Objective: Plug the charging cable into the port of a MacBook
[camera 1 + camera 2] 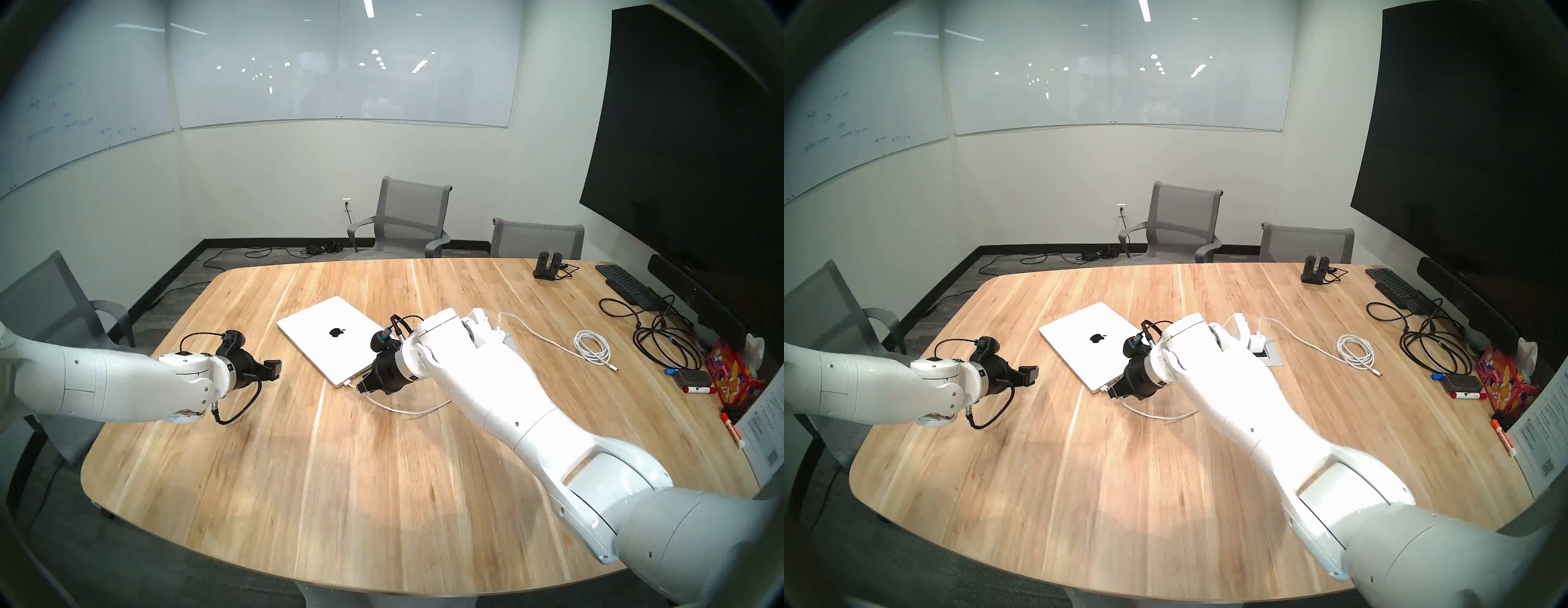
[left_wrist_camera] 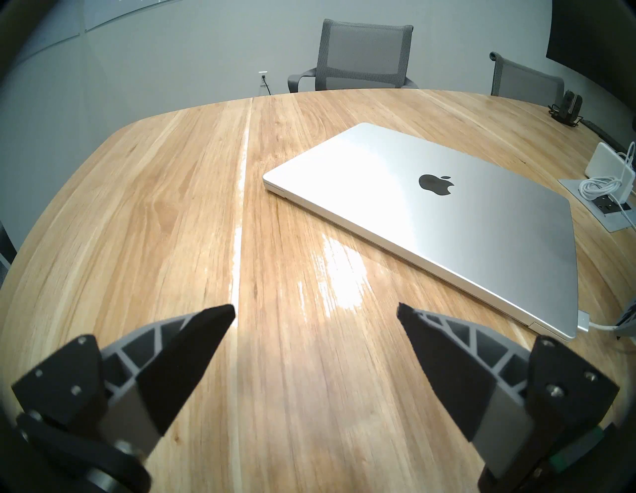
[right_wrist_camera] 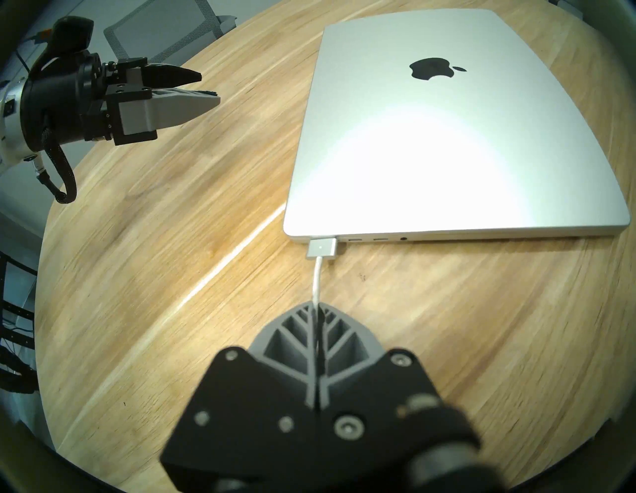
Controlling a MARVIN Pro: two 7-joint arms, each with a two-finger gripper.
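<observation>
So the right gripper (image 3: 318, 308) is clamped all the way down on the white charging cable (image 3: 316, 282), pinching the cord a little behind its plug (image 3: 322, 248). That plug sits just ahead of the fingertips, flat against the side of the closed laptop (image 3: 447, 137), at the corner port; a tiny light shows on it. Beside it along that edge: two small slots and one round jack. The lid has a black apple logo (image 3: 433, 68), no other readable text. The left gripper (image 2: 316, 315) hangs wide open over the bare wooden table (image 2: 172, 206), holding nothing, the laptop off to its right. Two grey chairs at the far side.
</observation>
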